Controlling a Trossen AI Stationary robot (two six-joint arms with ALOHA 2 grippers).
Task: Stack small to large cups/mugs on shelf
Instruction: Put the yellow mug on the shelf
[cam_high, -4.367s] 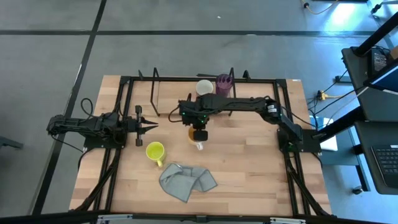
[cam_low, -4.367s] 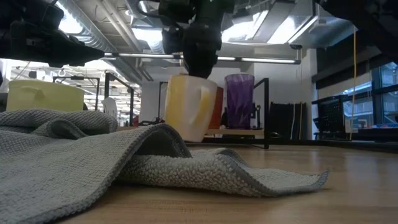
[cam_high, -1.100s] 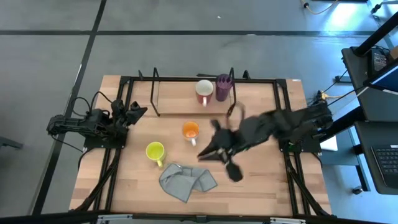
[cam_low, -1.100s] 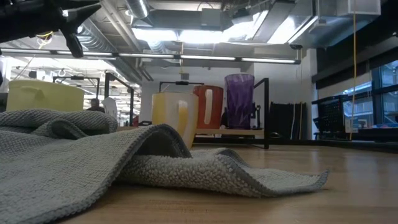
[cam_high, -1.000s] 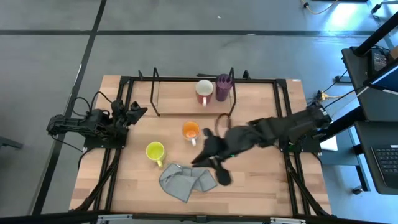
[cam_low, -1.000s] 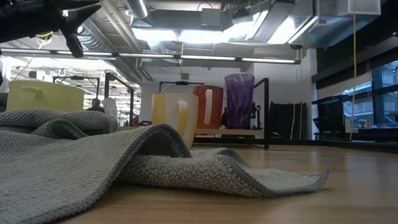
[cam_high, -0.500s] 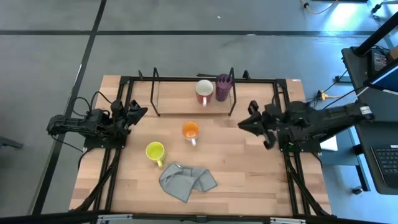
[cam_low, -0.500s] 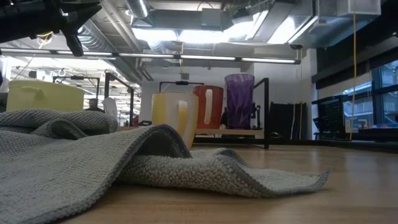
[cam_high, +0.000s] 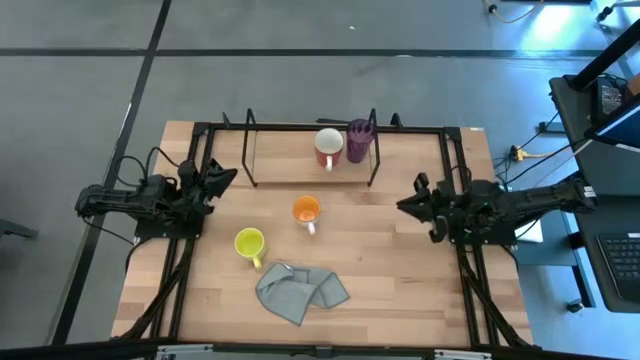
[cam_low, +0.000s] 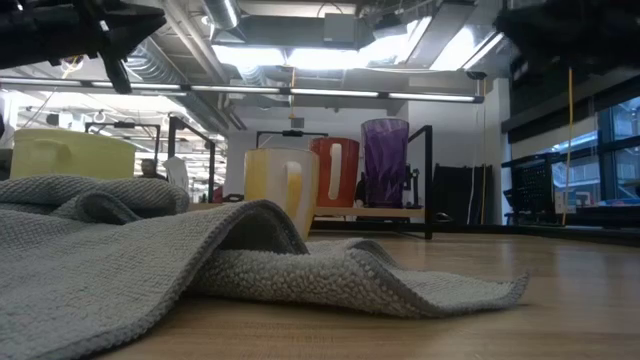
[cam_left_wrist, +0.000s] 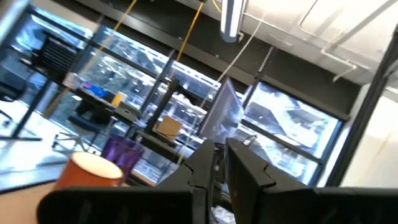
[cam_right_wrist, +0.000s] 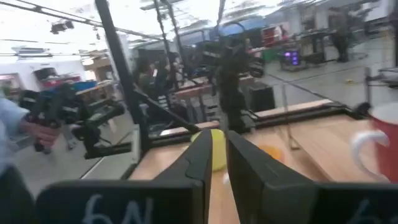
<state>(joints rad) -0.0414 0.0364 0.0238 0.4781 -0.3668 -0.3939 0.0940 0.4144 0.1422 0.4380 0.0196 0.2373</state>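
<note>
On the black wire shelf (cam_high: 282, 184) at the table's far side stand a red mug with a white inside (cam_high: 327, 146) and a purple tumbler (cam_high: 359, 140), side by side on their bases. The orange mug (cam_high: 307, 210) stands upright on the table in front of the shelf. The yellow mug (cam_high: 249, 243) stands nearer and to the left. My left gripper (cam_high: 226, 177) is drawn back at the table's left edge, shut and empty. My right gripper (cam_high: 405, 205) is drawn back at the right edge, slightly open and empty, pointing toward the mugs (cam_right_wrist: 216, 149).
A crumpled grey cloth (cam_high: 300, 290) lies near the table's front edge, just below the yellow mug. A black table frame (cam_high: 450, 160) runs around the work area. A person's sleeve and hand (cam_right_wrist: 18, 124) show beyond the table's front side.
My right arm has swept back from the middle of the table toward the right edge and folded low there, its gripper empty. My left gripper has turned and risen. The orange mug, held in my right gripper before, now stands on the table; the other mugs, tumbler and cloth have kept still.
</note>
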